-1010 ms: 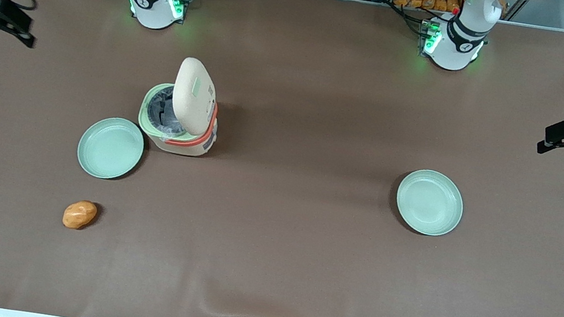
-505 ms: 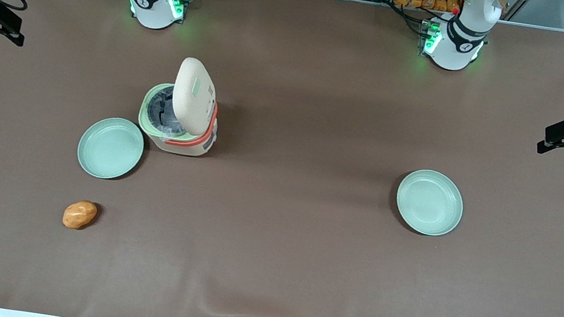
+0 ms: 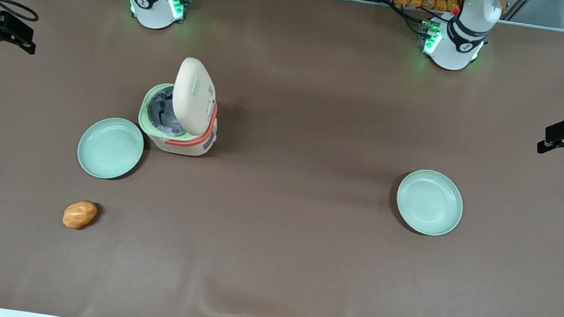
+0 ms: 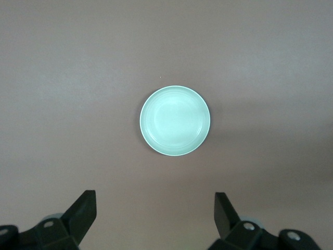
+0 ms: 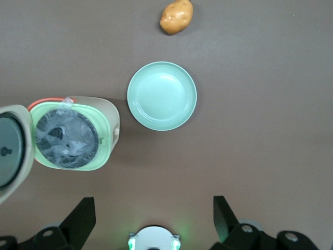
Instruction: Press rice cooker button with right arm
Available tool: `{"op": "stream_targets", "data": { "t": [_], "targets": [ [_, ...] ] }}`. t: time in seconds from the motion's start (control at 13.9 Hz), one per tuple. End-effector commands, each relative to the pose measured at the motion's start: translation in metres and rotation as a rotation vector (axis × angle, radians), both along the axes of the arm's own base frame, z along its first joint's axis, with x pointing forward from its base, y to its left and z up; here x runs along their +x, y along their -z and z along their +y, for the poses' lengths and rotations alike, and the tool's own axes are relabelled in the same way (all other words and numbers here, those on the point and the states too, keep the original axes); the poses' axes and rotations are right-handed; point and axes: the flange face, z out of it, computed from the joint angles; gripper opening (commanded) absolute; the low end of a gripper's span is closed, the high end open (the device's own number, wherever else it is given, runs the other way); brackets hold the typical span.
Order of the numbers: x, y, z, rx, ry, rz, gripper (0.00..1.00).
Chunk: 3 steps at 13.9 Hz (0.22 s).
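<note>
The rice cooker (image 3: 177, 129) stands on the brown table with its cream lid (image 3: 194, 95) swung up and open, showing the pale green rim and dark inner pot (image 5: 67, 136). The pale green button (image 3: 196, 87) shows on the raised lid's outer face. It is hidden in the right wrist view, which shows only the lid's inner side (image 5: 10, 151). My right arm's gripper (image 3: 26, 37) hovers at the working arm's end of the table, well away from the cooker. It is open and empty, its fingers (image 5: 86, 208) spread wide.
One pale green plate (image 3: 111, 148) lies beside the cooker and also shows in the right wrist view (image 5: 162, 96). A potato (image 3: 79, 214) lies nearer the front camera. Another plate (image 3: 429, 202) lies toward the parked arm's end. The working arm's base (image 3: 157, 3) stands at the table's back edge.
My right gripper has shifted a little at the table's end, first away from the cooker, then back toward it. The cooker, plates and potato have not moved.
</note>
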Motion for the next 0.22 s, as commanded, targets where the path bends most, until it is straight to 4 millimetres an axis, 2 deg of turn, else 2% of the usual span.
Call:
{"op": "stream_targets", "data": {
  "t": [0.0,0.14],
  "targets": [
    [-0.0045,-0.0053,0.0037,0.021,0.04,-0.012,1.0],
    [-0.0047,-0.0052,0.0039,0.022,0.039,-0.01,1.0]
  ]
}}
